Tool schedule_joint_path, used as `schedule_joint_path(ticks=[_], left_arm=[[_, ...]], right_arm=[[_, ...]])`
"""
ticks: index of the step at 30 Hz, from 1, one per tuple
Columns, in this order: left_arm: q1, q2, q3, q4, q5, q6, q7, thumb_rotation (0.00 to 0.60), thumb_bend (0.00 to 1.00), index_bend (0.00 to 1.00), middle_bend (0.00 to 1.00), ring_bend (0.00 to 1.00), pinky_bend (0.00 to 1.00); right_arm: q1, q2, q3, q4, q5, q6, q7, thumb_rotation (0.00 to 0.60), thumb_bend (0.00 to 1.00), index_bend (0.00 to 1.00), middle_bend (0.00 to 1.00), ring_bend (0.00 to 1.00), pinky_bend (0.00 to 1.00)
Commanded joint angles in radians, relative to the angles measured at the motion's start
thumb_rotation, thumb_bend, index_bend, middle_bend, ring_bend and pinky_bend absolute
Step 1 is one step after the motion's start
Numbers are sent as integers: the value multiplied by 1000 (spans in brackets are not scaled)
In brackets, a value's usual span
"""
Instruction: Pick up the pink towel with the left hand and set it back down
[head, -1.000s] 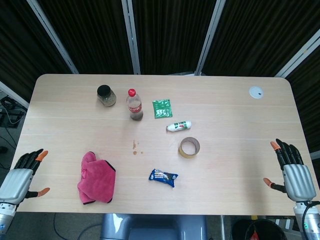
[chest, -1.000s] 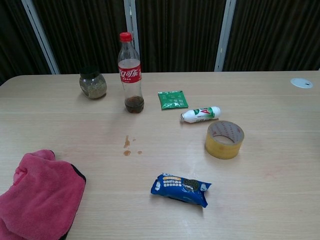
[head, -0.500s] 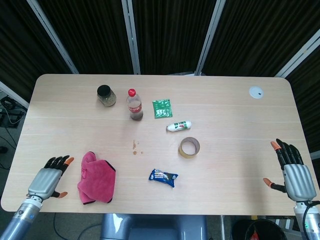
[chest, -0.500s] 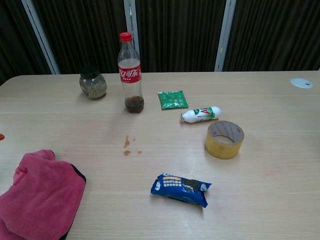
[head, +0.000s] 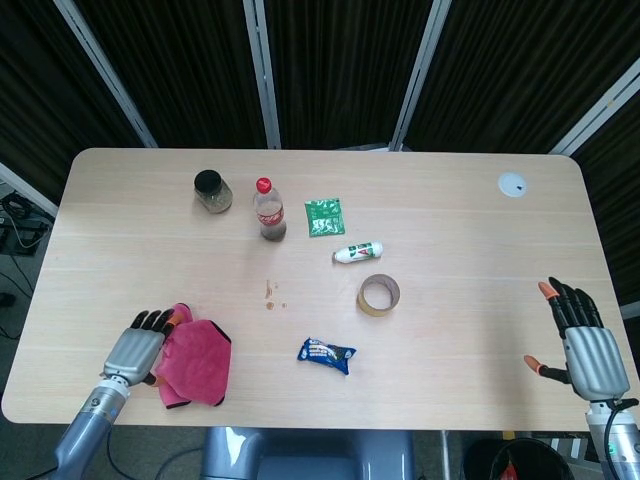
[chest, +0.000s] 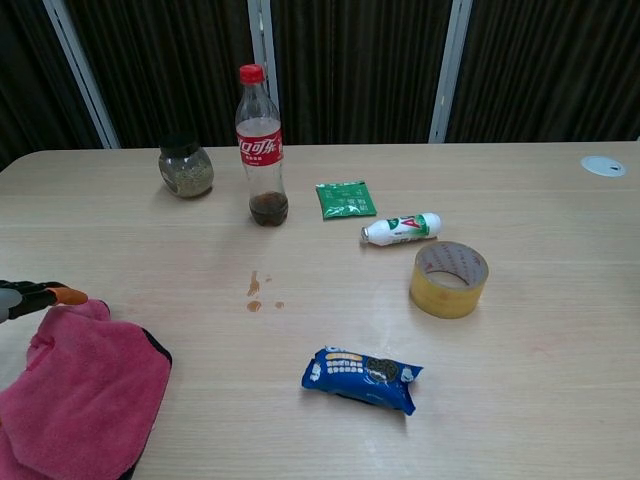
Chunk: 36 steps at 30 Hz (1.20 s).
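The towel (head: 196, 362) lay crumpled at the table's (head: 450, 220) near left, its long axis running near-to-far. The left hand (head: 140, 347) hovered at its left edge, fingers spread, holding nothing; the towel lay just right of its fingertips (chest: 52, 295). The right hand (head: 582, 340), also spread and holding nothing, hung well apart at the far-right edge.

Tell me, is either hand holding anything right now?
No. The left hand is at the towel's left edge, fingers spread, not gripping. The right hand is empty.
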Motion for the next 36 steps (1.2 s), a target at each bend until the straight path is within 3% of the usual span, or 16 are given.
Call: schedule_joint_path(ticks=[1, 3, 5, 8, 10, 12, 16, 25, 36], left_arm=[[-29, -38, -6, 19, -59, -9, 35, 600, 0, 40, 0, 0, 0], [-41, -55, -5, 25, -81, -6, 50, 600, 30, 134, 0, 0, 11], [-47, -66, -3, 29, -89, -1, 59, 600, 138, 293, 46, 16, 72], [-48, -86, 1, 40, -71, 18, 50, 600, 375, 548, 276, 186, 261], [-43, -101, 3, 52, -45, 34, 24, 600, 521, 713, 463, 359, 403], [-36, -116, 3, 68, -15, 54, -10, 600, 574, 800, 546, 440, 468], [-25, -143, -3, 105, 71, 97, -91, 600, 604, 865, 603, 495, 517], [-63, -154, -61, 116, 162, 125, -165, 600, 608, 874, 607, 500, 522], [-187, -240, -191, 160, 142, 101, -119, 600, 587, 864, 597, 498, 520]], right_arm=[[1, 0, 0, 1, 1, -3, 2, 600, 15, 0, 0, 0, 0], [3, -1, 0, 1, 2, -5, 4, 600, 15, 0, 0, 0, 0], [4, -1, 1, 2, 4, -9, 5, 600, 15, 0, 0, 0, 0], [6, -1, 1, 3, 7, -13, 7, 600, 15, 0, 0, 0, 0], [7, -1, 2, 3, 8, -15, 7, 600, 16, 0, 0, 0, 0], [7, -1, 1, 4, 9, -16, 8, 600, 16, 0, 0, 0, 0], [7, -3, 1, 4, 9, -16, 7, 600, 15, 0, 0, 0, 0], [7, -1, 2, -2, 13, -18, 9, 600, 15, 0, 0, 0, 0], [8, 5, 4, -12, 29, -29, 31, 600, 16, 0, 0, 0, 0]])
